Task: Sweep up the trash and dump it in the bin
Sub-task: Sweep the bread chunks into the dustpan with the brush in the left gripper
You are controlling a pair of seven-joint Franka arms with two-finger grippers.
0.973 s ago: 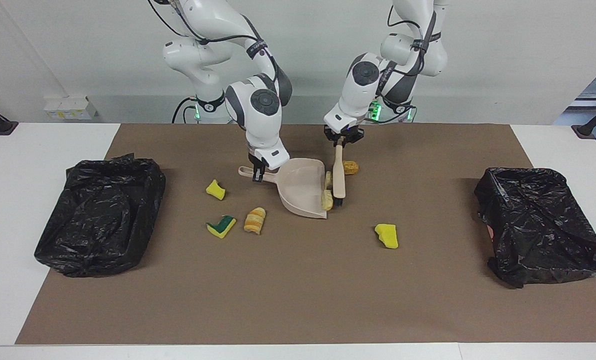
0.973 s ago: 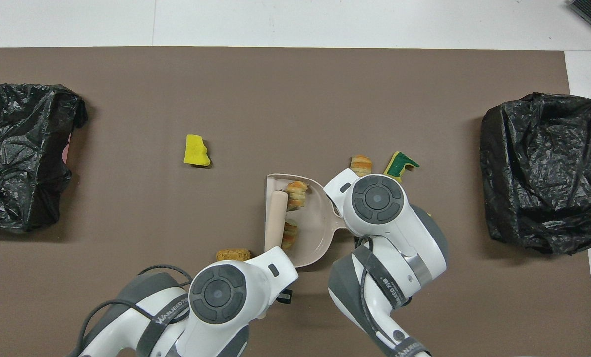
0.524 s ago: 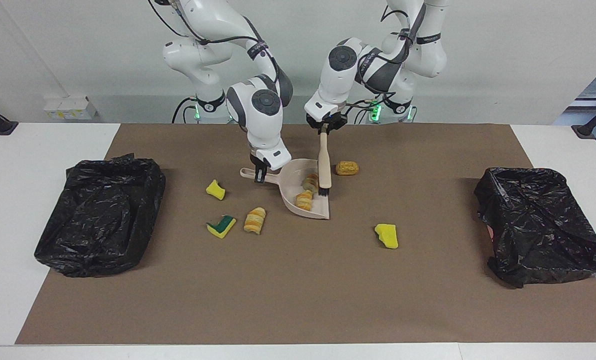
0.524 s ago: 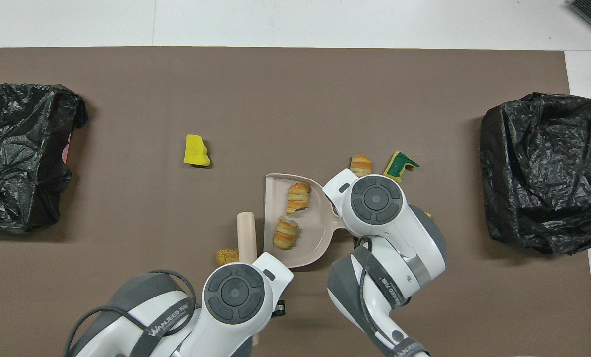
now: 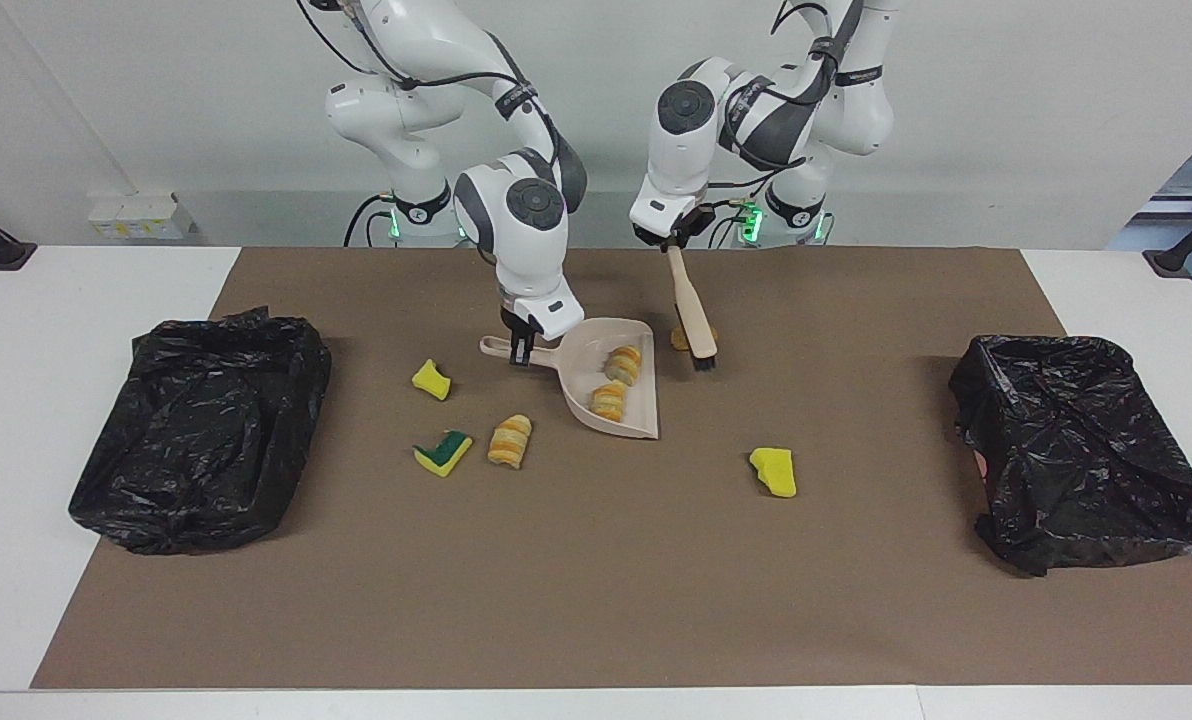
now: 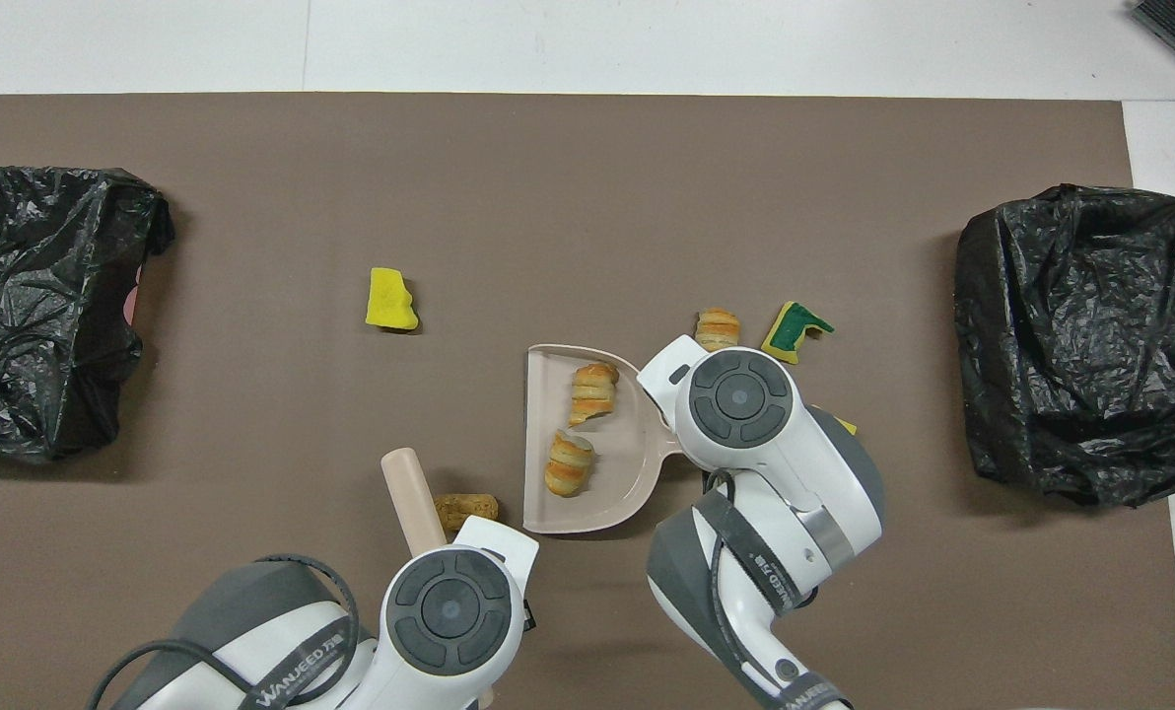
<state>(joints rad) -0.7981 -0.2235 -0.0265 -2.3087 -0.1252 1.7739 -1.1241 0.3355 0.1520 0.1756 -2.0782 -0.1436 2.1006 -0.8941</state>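
Note:
My right gripper (image 5: 518, 345) is shut on the handle of the beige dustpan (image 5: 581, 362), which rests on the mat (image 6: 629, 468). Two orange-striped rolls (image 5: 624, 362) (image 6: 593, 390) lie in the pan. My left gripper (image 5: 674, 240) is shut on the brush (image 5: 693, 315) (image 6: 410, 498), held tilted with its bristles low beside a tan chunk (image 5: 678, 338) (image 6: 466, 509). More trash lies on the mat: a striped roll (image 5: 509, 441), a yellow-green sponge (image 5: 442, 452) and a small yellow bit (image 5: 432, 379) toward the right arm's end, and a yellow sponge (image 5: 774, 471) (image 6: 390, 299) farther out.
Two bins lined with black bags stand on the brown mat, one at the right arm's end (image 5: 201, 430) (image 6: 1080, 335) and one at the left arm's end (image 5: 1086, 450) (image 6: 45, 306). White table edge surrounds the mat.
The left arm swept two rolls into the dustpan, then lifted the brush out and swung it toward its own end, beside the tan chunk. The right arm and dustpan barely moved.

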